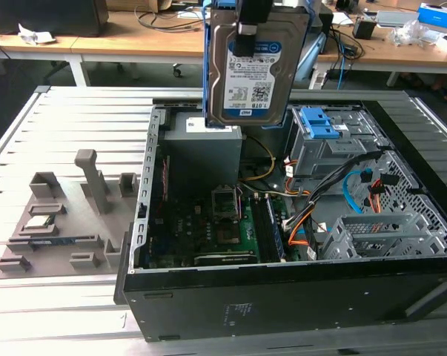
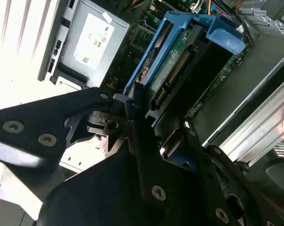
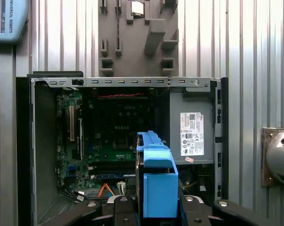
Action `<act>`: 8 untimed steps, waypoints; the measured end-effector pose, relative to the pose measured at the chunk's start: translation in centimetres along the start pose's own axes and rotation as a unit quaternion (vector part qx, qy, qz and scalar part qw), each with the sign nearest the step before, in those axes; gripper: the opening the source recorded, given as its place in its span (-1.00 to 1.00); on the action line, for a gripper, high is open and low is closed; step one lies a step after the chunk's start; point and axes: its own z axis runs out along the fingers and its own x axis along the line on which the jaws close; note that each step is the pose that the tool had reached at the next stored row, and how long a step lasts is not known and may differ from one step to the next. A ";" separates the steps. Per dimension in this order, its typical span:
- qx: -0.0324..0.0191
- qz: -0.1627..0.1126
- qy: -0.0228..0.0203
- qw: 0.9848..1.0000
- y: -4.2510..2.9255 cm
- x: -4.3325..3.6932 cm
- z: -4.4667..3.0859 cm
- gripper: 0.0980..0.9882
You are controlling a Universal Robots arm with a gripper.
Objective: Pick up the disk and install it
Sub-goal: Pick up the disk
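Observation:
The disk (image 1: 254,73) hangs upright in the air above the open computer case (image 1: 282,297), its blue-and-white label facing the exterior view and its blue carrier bracket around it. My gripper (image 1: 247,26) is shut on its upper end. In the second wrist view, the black fingers (image 2: 132,106) clamp the disk (image 2: 177,63) by its edge, circuit-board side showing. In the first wrist view, the blue carrier (image 3: 157,183) stands out from my gripper (image 3: 157,212) over the case's motherboard (image 3: 113,122).
Inside the case on the exterior view's right sits the grey drive cage with blue latches (image 1: 321,133). The grey power-supply box (image 1: 202,148) lies lower than the disk and off to one side. A grey fixture tray (image 1: 67,222) lies on the slatted table at the exterior view's left. Loose cables (image 1: 356,189) cross the case.

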 end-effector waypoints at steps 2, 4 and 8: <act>0.000 0.000 0.001 1.000 0.00 0.52 0.02 -0.40; 0.000 0.000 0.002 1.000 0.00 1.01 0.04 -0.40; 0.000 0.000 0.005 1.000 0.00 2.47 0.12 -0.40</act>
